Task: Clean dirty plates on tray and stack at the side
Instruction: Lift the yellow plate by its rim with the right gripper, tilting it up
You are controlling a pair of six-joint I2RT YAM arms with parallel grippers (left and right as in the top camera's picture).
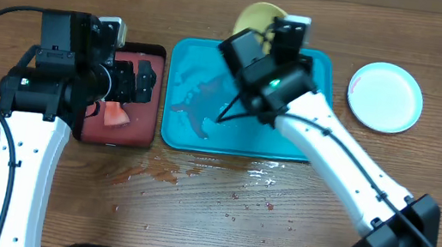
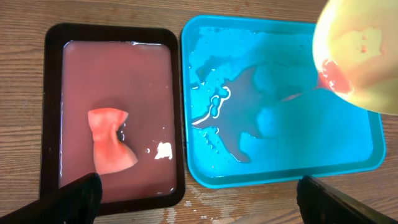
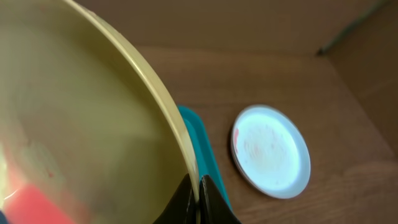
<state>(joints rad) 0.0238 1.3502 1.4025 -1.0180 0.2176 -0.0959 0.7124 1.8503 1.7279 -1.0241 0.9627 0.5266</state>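
Note:
The turquoise tray (image 1: 181, 131) (image 2: 280, 143) lies wet at the table's middle, with no plate lying flat on it. My right gripper (image 1: 248, 39) (image 3: 199, 200) is shut on the rim of the yellow-green plate (image 1: 258, 14) (image 3: 81, 124), which it holds tilted above the tray's far edge. Red sauce smears that plate (image 2: 357, 50) near its lower edge. A light blue plate (image 1: 385, 96) (image 3: 270, 151) rests on the bare wood to the right of the tray. My left gripper (image 1: 142, 82) (image 2: 199, 205) hangs open over the black-rimmed tray, holding nothing.
A black-rimmed tray (image 1: 154, 97) (image 2: 53, 112) of reddish water stands left of the turquoise one, with an orange-pink sponge (image 1: 115, 115) (image 2: 112, 148) lying in it. Splashes and crumbs (image 1: 171, 173) wet the wood in front of both trays.

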